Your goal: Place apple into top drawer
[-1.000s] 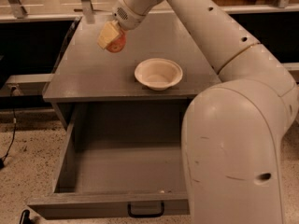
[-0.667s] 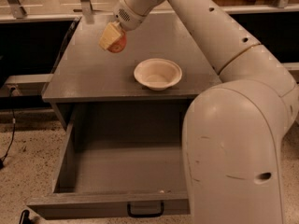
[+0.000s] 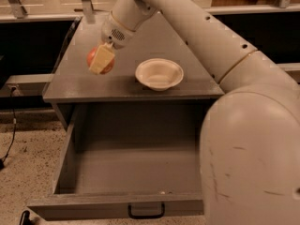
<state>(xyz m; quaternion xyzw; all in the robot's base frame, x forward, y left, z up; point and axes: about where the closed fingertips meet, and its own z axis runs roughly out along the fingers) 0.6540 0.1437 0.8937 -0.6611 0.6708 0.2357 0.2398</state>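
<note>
The apple (image 3: pixel 95 56) is a small red-orange fruit held in my gripper (image 3: pixel 101 61), above the left part of the grey cabinet top (image 3: pixel 79 86). One pale fingertip (image 3: pixel 102 60) covers the apple's front. The gripper is shut on the apple. The top drawer (image 3: pixel 136 170) stands pulled open below the cabinet top, its inside bare, with a small black handle (image 3: pixel 146 213) on its front panel. The gripper and apple are behind and above the drawer's left rear corner.
A white bowl (image 3: pixel 159 74) sits on the cabinet top to the right of the apple. My large white arm (image 3: pixel 248 125) fills the right side and hides the drawer's right part. A black cable (image 3: pixel 11 125) hangs at the left over speckled floor.
My gripper has carried the apple down and toward the front edge of the cabinet top. The bowl and the drawer have not moved.
</note>
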